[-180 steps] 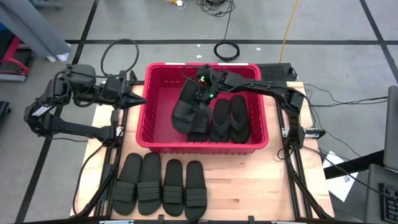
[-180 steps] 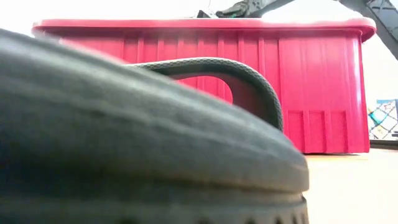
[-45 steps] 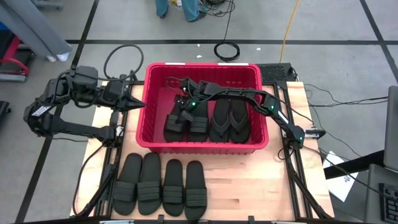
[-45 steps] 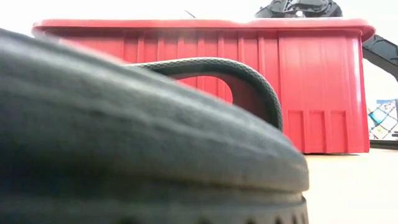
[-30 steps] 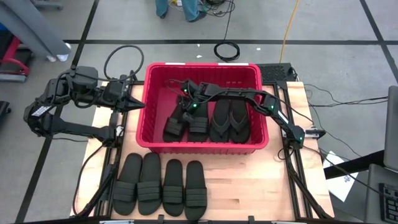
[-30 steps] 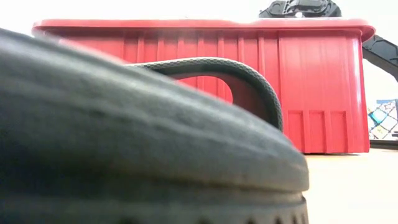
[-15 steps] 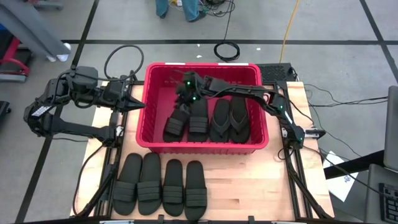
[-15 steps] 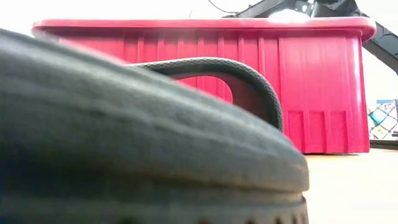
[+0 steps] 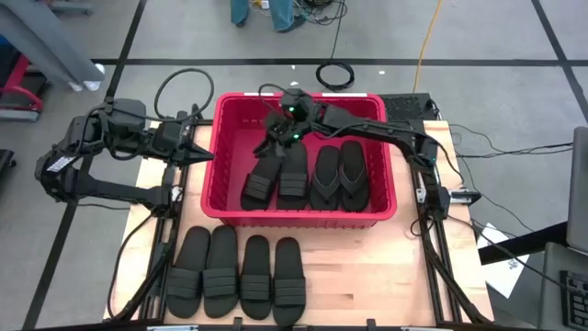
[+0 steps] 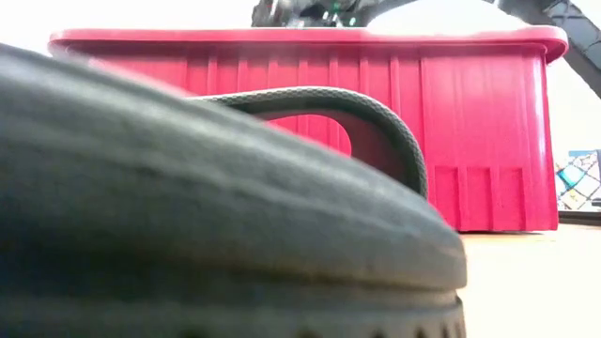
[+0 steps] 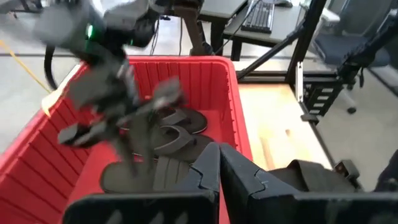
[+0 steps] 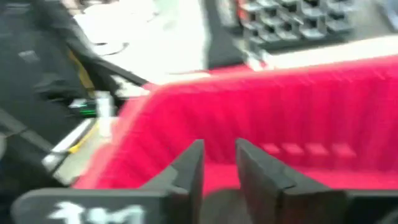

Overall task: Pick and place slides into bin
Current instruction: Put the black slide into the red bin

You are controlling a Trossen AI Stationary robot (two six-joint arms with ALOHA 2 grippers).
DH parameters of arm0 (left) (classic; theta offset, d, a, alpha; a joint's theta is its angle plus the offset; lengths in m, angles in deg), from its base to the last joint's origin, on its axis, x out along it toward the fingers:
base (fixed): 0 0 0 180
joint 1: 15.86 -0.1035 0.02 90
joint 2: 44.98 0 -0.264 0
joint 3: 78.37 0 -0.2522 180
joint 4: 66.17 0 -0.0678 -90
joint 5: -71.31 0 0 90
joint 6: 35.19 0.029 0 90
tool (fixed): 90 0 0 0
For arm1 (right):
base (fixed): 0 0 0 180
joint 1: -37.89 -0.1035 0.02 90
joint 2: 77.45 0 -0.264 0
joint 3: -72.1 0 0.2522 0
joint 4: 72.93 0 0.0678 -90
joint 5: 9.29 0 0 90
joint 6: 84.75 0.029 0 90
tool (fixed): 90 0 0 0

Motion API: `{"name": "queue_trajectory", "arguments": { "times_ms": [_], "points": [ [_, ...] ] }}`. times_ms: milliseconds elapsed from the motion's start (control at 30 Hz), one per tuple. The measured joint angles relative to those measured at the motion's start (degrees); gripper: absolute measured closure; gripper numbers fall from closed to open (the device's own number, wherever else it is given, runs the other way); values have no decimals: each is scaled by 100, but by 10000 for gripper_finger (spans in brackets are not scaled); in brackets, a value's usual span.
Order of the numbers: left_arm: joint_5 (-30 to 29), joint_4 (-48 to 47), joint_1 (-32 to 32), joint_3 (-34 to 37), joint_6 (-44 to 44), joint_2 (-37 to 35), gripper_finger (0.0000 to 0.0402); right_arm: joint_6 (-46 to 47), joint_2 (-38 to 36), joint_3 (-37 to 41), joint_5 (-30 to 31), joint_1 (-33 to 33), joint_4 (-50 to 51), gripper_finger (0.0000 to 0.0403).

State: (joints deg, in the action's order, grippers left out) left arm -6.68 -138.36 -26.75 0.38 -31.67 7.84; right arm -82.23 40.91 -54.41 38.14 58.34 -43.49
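Black rubber slides in the bin: four lie on the floor of the red bin (image 9: 220,152); two ribbed-strap slides (image 9: 277,175) on the left half, two thong flip-flops (image 9: 339,175) on the right half, side by side.
Black slides on the table: four ribbed-strap slides on the table (image 9: 236,280) in a row on the wooden table (image 9: 367,276), just in front of the bin's near wall.
Long axis: every slide runs front to back, parallel to its neighbours; the leftmost one in the bin tilts slightly.
Slides and right gripper: the right gripper (image 9: 280,129) hangs over the bin's back left part, above the far ends of the two ribbed-strap slides, apart from them.
Right gripper state: in the right wrist view its two fingers (image 12: 189,171) stand with a narrow gap and nothing between them, facing the bin's red wall.
Left gripper: the left gripper (image 9: 197,150) waits just outside the bin's left wall, pointing at it; in the left wrist view its fingers (image 11: 208,168) are pressed together.
Low view: a slide on the table (image 10: 188,216) fills most of the picture, with the bin's ribbed side behind it.
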Motion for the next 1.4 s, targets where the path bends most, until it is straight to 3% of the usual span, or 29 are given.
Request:
{"name": "queue_trajectory", "arguments": {
  "times_ms": [100,233,400,567,667,867,1000,1133,1300,1400],
  "points": [
    [-6,-5,1,-2,233,39,394,-217,-402,0,-688,-89,201,374],
    [-4,-5,2,-2,287,183,394,-336,-962,0,-584,-278,907,393],
    [25,294,16,-2,213,465,394,-406,-1646,0,703,-513,2021,395],
    [623,710,76,-2,462,568,394,-224,-2368,0,1921,-657,2689,402],
    [797,922,152,-2,518,562,394,-164,-2751,0,2308,-785,2880,402],
    [807,1127,387,-2,-10,528,394,-168,-3281,2,2331,-1048,3426,403],
    [788,2065,676,-2,-357,489,396,-354,-3561,50,2791,-1283,3845,403],
    [611,3076,1097,-11,-414,383,399,-388,-4039,541,2882,-1471,3761,403],
    [504,3170,1593,-11,-659,508,401,-122,-4839,1745,2915,-1755,3365,403],
    [412,3372,1922,-9,-1261,832,401,192,-5419,2587,2895,-1960,3061,403]
  ]
}}
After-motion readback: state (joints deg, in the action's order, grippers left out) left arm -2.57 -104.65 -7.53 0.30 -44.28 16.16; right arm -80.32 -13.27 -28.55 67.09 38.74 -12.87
